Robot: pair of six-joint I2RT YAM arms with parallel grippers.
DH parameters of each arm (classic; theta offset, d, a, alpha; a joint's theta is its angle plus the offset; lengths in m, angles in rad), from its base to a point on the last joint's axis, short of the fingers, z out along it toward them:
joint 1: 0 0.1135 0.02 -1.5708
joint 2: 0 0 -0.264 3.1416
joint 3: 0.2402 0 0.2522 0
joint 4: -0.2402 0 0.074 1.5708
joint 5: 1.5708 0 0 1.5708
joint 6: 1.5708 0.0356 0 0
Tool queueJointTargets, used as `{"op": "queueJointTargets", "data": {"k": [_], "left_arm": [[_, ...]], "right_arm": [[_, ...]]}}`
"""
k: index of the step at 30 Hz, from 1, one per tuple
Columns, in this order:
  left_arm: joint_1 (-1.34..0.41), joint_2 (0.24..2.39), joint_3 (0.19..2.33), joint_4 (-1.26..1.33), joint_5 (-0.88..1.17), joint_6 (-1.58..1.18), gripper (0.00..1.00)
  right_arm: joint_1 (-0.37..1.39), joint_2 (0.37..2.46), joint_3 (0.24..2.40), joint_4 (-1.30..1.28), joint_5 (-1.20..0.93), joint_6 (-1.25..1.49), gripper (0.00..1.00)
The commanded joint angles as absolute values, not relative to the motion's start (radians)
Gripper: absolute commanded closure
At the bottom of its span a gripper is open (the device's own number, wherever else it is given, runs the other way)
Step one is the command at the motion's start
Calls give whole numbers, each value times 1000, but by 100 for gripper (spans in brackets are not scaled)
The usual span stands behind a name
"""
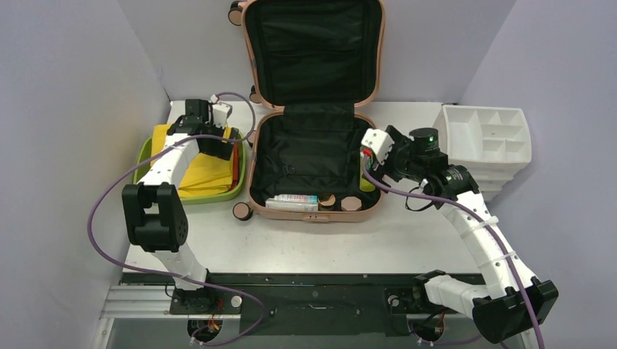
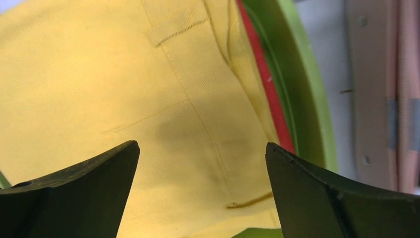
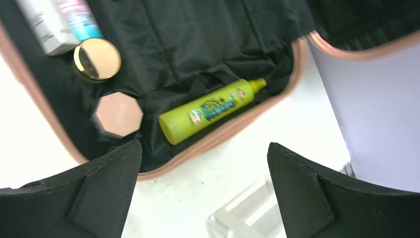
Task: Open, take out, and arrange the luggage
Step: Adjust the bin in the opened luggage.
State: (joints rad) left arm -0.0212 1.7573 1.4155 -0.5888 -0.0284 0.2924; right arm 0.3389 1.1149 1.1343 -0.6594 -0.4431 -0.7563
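We judge the step in hand to be the packing. The luggage (image 1: 305, 153) stands open at the middle-back of the table (image 1: 327, 243), lid upright against the rear wall, base lying flat. Inside we see a white-blue tube (image 1: 291, 201), a gold-lid jar (image 3: 97, 58), a pink octagonal jar (image 3: 118, 114) and a yellow-green spray bottle (image 3: 210, 111) along the right wall.

L gripper (image 2: 202, 148) hangs over the yellow garment (image 2: 99, 74) in the lime-green tub (image 2: 312, 114), fingers spread wide, nothing btw them. Its arm is folded at the elbow, wrist pointing down. R gripper (image 3: 203, 145) hovers above the luggage's right rim, also wide apart & empty, wrist bent in toward the base.

Next move, we think: R arm leaves the bottle in the luggage, then goes empty to the white organizer (image 1: 486, 134) at right.
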Motion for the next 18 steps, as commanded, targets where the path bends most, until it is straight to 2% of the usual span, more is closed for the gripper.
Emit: {"op": "queueJointTargets", "data": {"k": [1, 4, 7, 10, 13, 18], "left_arm": [[-43, 1622, 1555, -659, 107, 237, 3], [-82, 1535, 1577, -680, 199, 237, 4], [-120, 1445, 1549, -716, 263, 253, 4], [-126, 1365, 1461, -714, 323, 264, 4], [-123, 1264, 1370, -697, 350, 277, 4], [-113, 1126, 1192, -613, 401, 267, 4]], "right_arm": [[296, 1089, 1246, -679, -265, -553, 7], [234, 1060, 1255, -758, -216, -544, 7], [118, 955, 1170, -738, -206, -491, 7], [4, 874, 1080, -716, -154, -466, 1], [-101, 815, 1031, -717, -141, -489, 0], [-373, 898, 1006, -739, -191, -563, 2]]}}
